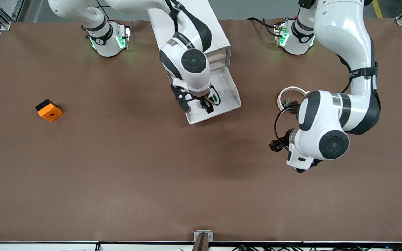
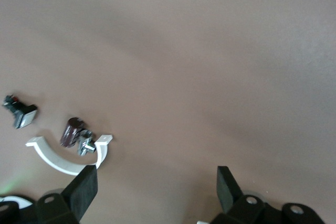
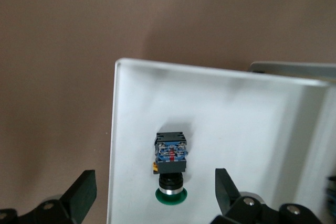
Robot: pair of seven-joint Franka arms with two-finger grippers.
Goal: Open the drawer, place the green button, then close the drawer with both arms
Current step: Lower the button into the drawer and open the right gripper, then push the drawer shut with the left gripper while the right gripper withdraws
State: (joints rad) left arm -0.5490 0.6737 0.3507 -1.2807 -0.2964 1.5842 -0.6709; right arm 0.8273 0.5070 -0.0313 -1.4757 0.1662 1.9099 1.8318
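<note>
The cabinet's lowest drawer (image 1: 228,91) is pulled out toward the front camera, its white tray showing. The button (image 1: 215,98) lies on its side in the tray, green cap on a black and bluish body. My right gripper (image 1: 206,105) hangs over the tray, open and empty. In the right wrist view the button (image 3: 170,163) lies on the tray (image 3: 247,124) between the spread fingers of my right gripper (image 3: 155,195), untouched. My left gripper (image 1: 277,143) is open and empty over bare table toward the left arm's end; it also shows in the left wrist view (image 2: 156,190).
A white arc (image 1: 291,93) with a small metal part (image 1: 289,103) lies by the left arm. In the left wrist view they (image 2: 65,157) lie beside a dark brown part (image 2: 71,130) and a small black-and-white part (image 2: 21,114). An orange block (image 1: 49,110) sits toward the right arm's end.
</note>
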